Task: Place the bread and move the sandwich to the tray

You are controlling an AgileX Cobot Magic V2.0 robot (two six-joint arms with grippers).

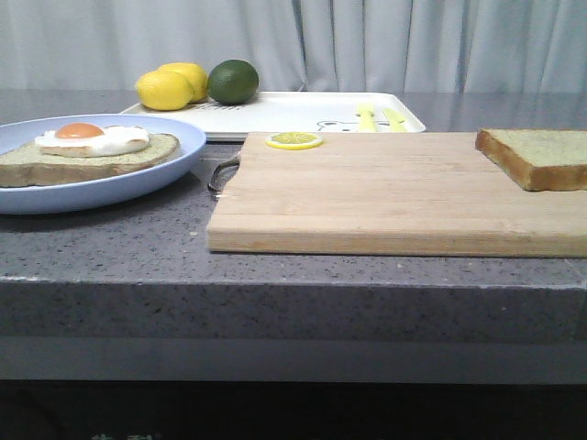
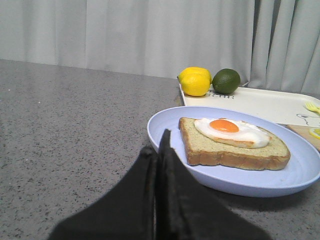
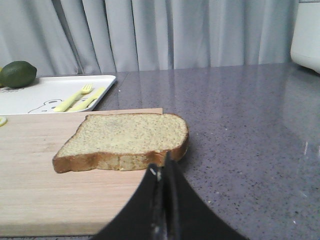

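Left gripper (image 2: 161, 150) pressed together just short of the pale blue plate (image 2: 165, 145) bearing the sandwich (image 2: 232, 142), white tray (image 1: 293, 112) behind the cutting board (image 1: 385, 197), bread (image 3: 125, 140) on the board's right end, just beyond the right gripper (image 3: 162, 172), fingers pressed together

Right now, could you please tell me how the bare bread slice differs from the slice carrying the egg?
The bread has a bare top face, while the sandwich slice bears a fried egg. The bread lies on the wooden cutting board at the robot's right; the sandwich sits on the blue plate at its left. Both are thick tan slices with darker crust, lying flat, and neither is on the tray.
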